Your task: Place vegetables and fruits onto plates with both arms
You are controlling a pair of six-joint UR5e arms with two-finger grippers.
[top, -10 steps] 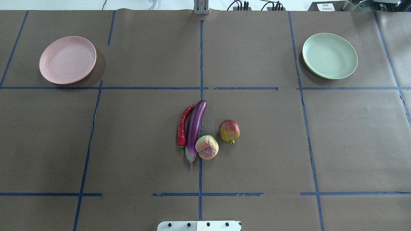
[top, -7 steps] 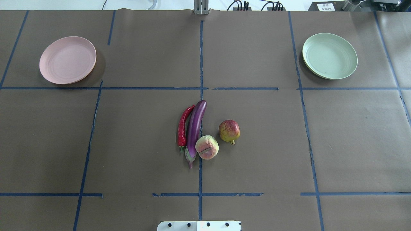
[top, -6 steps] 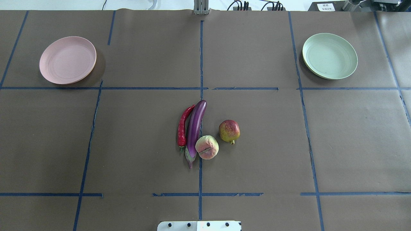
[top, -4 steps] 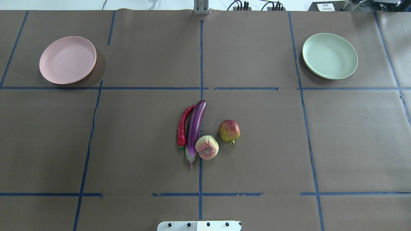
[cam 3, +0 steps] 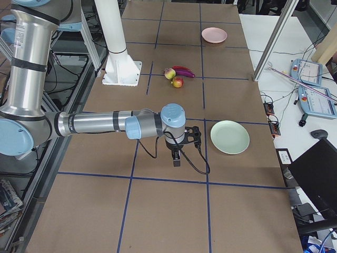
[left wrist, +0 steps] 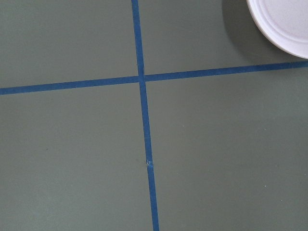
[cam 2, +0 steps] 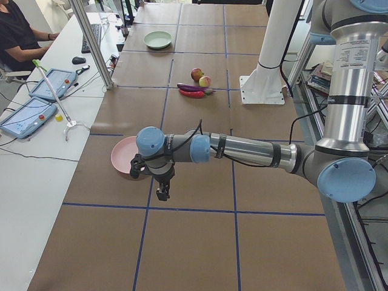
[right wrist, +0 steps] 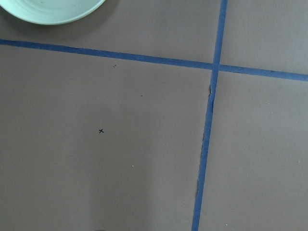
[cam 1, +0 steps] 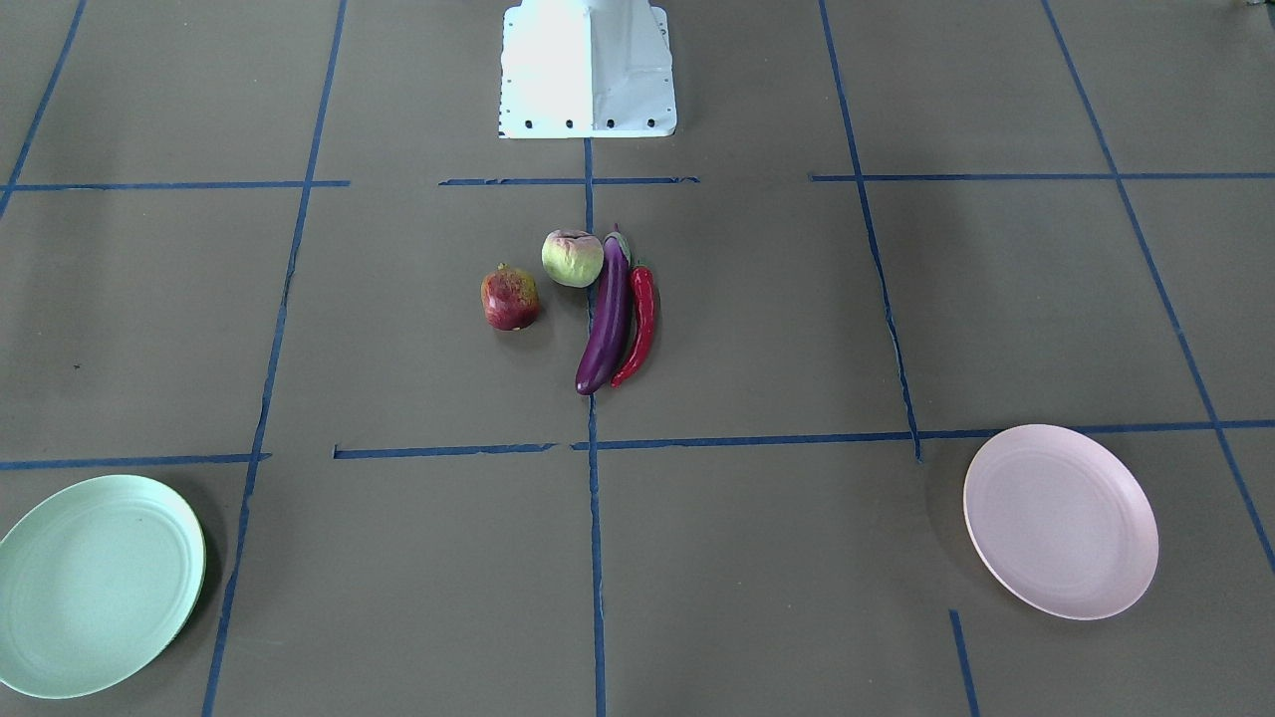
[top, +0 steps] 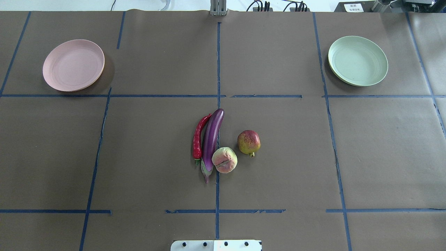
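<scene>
The purple eggplant (top: 211, 139) lies mid-table with the red chili (top: 198, 137) against its left side and the pale peach-like fruit (top: 224, 160) touching its right. The red-and-yellow fruit (top: 248, 142) sits apart to the right. The pink plate (top: 73, 65) at far left and the mint green plate (top: 358, 60) at far right hold nothing. My left gripper (cam 2: 162, 194) hangs high beside the pink plate (cam 2: 123, 160). My right gripper (cam 3: 176, 161) hangs high beside the green plate (cam 3: 230, 137). Both show only in the side views, so I cannot tell whether they are open or shut.
The white base block (cam 1: 588, 70) stands at the robot's edge of the table. Blue tape lines cross the brown paper cover. An operator (cam 2: 18, 36) and tablets (cam 2: 27, 115) are at a side desk. The left wrist view shows the pink plate's rim (left wrist: 284, 24).
</scene>
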